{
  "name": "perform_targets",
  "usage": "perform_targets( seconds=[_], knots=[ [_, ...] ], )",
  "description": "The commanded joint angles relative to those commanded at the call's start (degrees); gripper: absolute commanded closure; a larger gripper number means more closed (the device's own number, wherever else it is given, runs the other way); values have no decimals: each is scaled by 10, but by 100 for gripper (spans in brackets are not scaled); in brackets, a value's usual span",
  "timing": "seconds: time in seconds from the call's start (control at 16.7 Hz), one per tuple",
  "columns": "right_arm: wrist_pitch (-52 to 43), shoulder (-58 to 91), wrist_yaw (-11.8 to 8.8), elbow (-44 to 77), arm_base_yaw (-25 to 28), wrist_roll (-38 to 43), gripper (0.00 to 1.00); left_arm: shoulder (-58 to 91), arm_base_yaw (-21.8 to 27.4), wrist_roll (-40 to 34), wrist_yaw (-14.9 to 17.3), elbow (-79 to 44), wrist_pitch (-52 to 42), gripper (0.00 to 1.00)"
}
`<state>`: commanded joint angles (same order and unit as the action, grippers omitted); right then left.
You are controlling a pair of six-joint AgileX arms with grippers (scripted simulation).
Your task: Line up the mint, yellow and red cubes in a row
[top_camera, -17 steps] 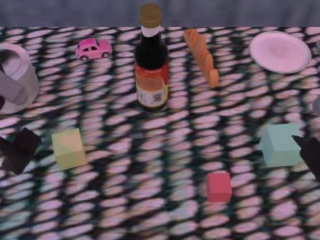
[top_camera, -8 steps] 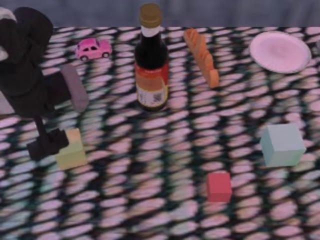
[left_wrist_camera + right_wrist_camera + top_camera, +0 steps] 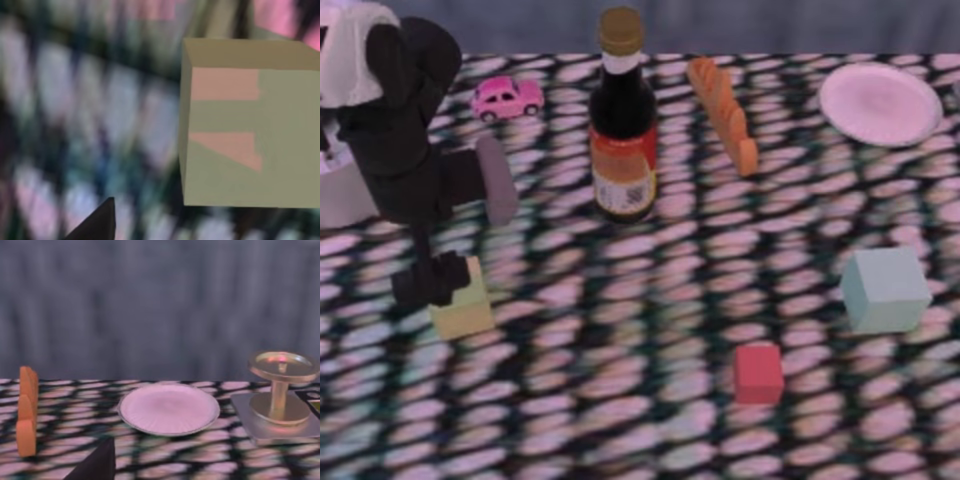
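The pale yellow cube (image 3: pixel 468 308) sits at the table's left, and it fills the left wrist view as a large yellow cube (image 3: pixel 250 125). My left gripper (image 3: pixel 433 283) hangs open right over the cube's left edge, partly hiding it; one dark fingertip (image 3: pixel 97 226) shows beside the cube, not touching it. The mint cube (image 3: pixel 885 290) stands at the right. The small red cube (image 3: pixel 758 373) lies in front of it, toward the middle. My right arm is out of the top view; its own wrist view shows one fingertip (image 3: pixel 97 465) with nothing held.
A dark sauce bottle (image 3: pixel 623 120) stands at the back middle, with a pink toy car (image 3: pixel 507 97) to its left and an orange bread loaf (image 3: pixel 723 112) to its right. A pink plate (image 3: pixel 880 103) lies at the back right. A gold stand (image 3: pixel 280 385) shows beside the plate.
My left arm swung in from the left edge and now hangs over the yellow cube. My right gripper drew back from beside the mint cube and left the top view.
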<state>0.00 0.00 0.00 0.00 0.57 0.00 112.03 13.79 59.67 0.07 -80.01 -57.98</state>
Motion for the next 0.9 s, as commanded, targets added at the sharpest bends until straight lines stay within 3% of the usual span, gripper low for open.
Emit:
perform_targets(
  seconds=[0.24,0.66,0.9],
  knots=[
    [0,0,0,0,0,0,0,4,-2,0,0,7,10,0],
    [0,0,0,0,0,0,0,78,-1,2,1,82,165,0],
    [0,0,0,0,0,0,0,90,-1,2,1,93,183,0]
  ],
)
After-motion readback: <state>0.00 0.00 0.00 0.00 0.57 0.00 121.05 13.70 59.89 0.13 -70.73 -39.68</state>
